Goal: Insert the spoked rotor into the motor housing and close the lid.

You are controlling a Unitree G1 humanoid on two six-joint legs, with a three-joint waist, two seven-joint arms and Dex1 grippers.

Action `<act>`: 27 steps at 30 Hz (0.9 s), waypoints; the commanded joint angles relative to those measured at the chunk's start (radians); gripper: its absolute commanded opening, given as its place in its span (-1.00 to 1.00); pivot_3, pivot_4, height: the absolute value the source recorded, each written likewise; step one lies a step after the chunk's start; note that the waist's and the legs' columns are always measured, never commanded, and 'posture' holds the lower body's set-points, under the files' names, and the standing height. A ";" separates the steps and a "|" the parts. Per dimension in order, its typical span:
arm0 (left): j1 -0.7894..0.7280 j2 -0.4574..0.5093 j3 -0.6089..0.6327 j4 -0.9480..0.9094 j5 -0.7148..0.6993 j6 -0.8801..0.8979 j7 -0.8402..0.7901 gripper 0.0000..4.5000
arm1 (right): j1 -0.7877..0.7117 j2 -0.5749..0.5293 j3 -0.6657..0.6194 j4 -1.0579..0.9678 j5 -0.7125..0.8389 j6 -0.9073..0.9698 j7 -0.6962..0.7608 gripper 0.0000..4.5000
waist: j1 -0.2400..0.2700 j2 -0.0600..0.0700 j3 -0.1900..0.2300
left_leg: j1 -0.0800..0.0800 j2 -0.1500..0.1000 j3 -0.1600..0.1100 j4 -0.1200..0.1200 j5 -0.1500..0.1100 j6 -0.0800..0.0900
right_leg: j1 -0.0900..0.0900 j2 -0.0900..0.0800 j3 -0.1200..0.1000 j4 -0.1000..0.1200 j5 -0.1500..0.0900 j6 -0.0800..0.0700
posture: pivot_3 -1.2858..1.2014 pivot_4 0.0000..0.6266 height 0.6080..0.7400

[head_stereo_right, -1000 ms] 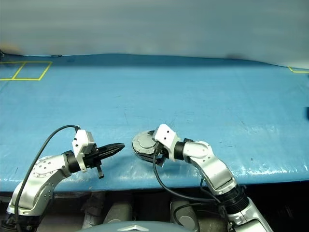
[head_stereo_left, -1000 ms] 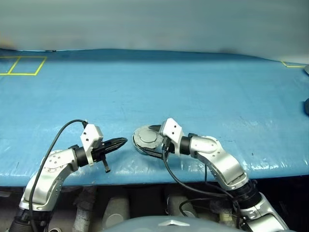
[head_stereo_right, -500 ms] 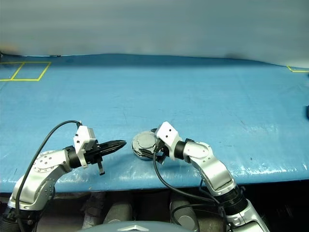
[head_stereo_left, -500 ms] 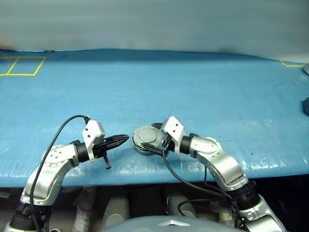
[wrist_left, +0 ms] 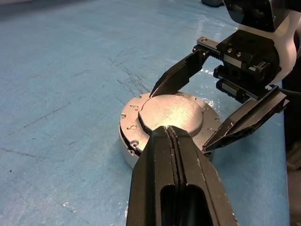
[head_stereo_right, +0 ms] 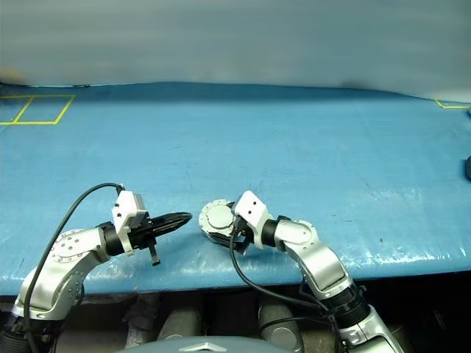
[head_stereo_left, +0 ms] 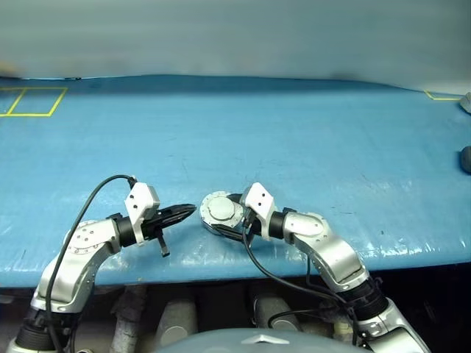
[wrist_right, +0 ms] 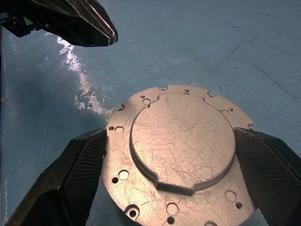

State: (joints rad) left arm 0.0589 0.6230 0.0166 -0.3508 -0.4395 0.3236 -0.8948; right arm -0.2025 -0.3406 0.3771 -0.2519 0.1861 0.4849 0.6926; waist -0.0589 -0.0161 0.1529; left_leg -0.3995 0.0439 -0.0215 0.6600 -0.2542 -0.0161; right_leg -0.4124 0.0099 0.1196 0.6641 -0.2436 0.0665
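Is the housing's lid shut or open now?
Shut: the lid lies flat, plain grey side up, on the motor housing; no windings show.

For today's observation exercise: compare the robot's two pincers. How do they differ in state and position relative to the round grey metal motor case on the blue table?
The left pincer is shut, its black fingers pressed together; the right pincer is spread wide. The left pincer's tip hangs beside the round grey metal motor case, clear of it; the right pincer straddles the closed case, one finger at each side of its rim. Both have two black fingers and point at the case from opposite sides.
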 commanded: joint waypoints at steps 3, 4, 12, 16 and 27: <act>-0.001 -0.006 0.010 -0.019 -0.011 -0.005 0.006 -1.00 | 0.000 -0.019 0.025 -0.020 -0.009 -0.038 0.040 0.48 | -0.002 0.000 0.000 | 0.000 0.000 0.000 0.000 0.000 0.000 | 0.000 0.000 0.000 0.000 0.000 0.000 | 0.03 -0.52 1.00; -0.002 -0.007 0.009 -0.018 -0.010 -0.005 0.007 -1.00 | 0.001 -0.018 0.029 -0.014 -0.021 -0.035 0.028 0.37 | -0.002 0.000 0.000 | 0.000 0.000 0.000 0.000 0.000 0.000 | 0.000 0.000 0.000 0.000 0.000 0.000 | 0.03 -0.52 1.00; -0.017 -0.011 -0.007 -0.011 0.000 -0.008 0.007 -1.00 | 0.009 -0.020 0.033 0.034 -0.075 -0.053 0.000 0.37 | -0.004 0.000 0.000 | 0.001 0.000 0.000 0.000 0.000 0.000 | 0.001 0.000 0.000 0.000 0.000 0.001 | 0.03 -0.52 1.00; -0.023 -0.011 -0.009 -0.006 0.000 -0.007 0.005 -1.00 | 0.014 -0.013 0.039 0.048 -0.091 -0.067 -0.015 0.37 | -0.005 0.000 0.000 | 0.002 0.000 0.000 0.000 0.000 0.000 | 0.002 0.000 0.000 0.000 -0.001 0.002 | 0.03 -0.52 1.00; -0.050 -0.024 -0.051 0.014 0.032 -0.006 0.020 -1.00 | 0.035 -0.021 0.036 0.099 -0.144 -0.089 -0.050 0.37 | -0.007 0.000 -0.001 | 0.005 0.000 0.001 0.000 0.000 -0.001 | 0.004 0.000 0.001 0.001 -0.002 0.002 | 0.03 -0.52 1.00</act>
State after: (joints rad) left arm 0.0194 0.5973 -0.0300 -0.3279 -0.4171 0.3233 -0.8755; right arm -0.1891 -0.3450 0.4230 -0.2032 0.0677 0.3643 0.6634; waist -0.0664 -0.0163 0.1522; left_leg -0.3943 0.0440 -0.0210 0.6605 -0.2536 -0.0170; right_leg -0.4087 0.0100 0.1202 0.6656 -0.2461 0.0683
